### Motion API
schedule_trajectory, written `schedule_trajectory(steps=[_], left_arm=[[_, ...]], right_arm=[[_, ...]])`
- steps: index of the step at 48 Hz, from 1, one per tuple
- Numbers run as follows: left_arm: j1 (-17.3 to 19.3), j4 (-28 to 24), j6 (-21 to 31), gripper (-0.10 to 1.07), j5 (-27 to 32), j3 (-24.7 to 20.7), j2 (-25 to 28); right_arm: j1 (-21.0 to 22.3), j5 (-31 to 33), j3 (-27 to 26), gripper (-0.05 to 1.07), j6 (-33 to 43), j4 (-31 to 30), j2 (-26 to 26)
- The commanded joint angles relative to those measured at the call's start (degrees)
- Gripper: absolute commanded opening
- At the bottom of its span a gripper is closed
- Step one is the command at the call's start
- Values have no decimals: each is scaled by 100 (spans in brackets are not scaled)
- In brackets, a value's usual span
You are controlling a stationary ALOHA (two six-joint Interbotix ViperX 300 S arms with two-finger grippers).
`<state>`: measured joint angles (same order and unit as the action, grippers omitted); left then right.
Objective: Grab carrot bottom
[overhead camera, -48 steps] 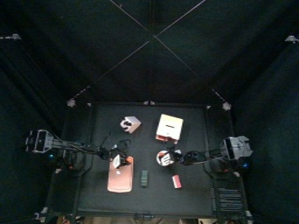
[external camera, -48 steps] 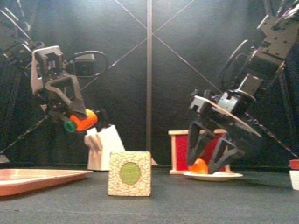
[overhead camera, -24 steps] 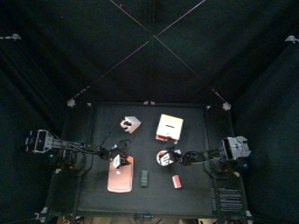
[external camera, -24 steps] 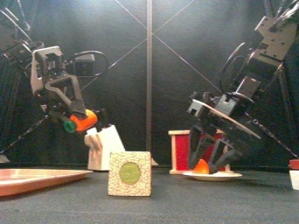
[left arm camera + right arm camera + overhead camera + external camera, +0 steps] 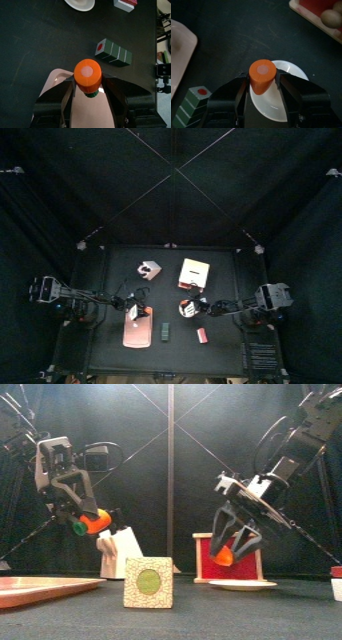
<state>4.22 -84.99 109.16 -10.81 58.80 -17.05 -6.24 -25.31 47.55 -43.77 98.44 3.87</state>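
My right tool (image 5: 235,556) is gripping the small orange carrot piece (image 5: 225,556) upright above the white plate (image 5: 245,584); my left tool (image 5: 91,523) is gripping another.

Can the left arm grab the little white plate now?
Probably not: the left gripper already holds an orange carrot piece in its jaws, and the white plate sits under the right gripper.

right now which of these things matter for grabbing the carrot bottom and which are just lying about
In the job:
- carrot piece, held in the right gripper
- white plate below it

Lying about:
- left gripper holding an orange and green piece
- green box
- pink tray
- red and white box
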Motion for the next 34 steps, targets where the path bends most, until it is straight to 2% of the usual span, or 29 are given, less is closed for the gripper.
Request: schedule_trajectory(steps=[1,34], left_arm=[[-9,0,0,75,-18,-79,-79],[-9,-114,-9,75,-35,-176,-97]], right_arm=[[-70,53,18,74,35,-439,343],[-97,88,97,74,-9,-1151,334]])
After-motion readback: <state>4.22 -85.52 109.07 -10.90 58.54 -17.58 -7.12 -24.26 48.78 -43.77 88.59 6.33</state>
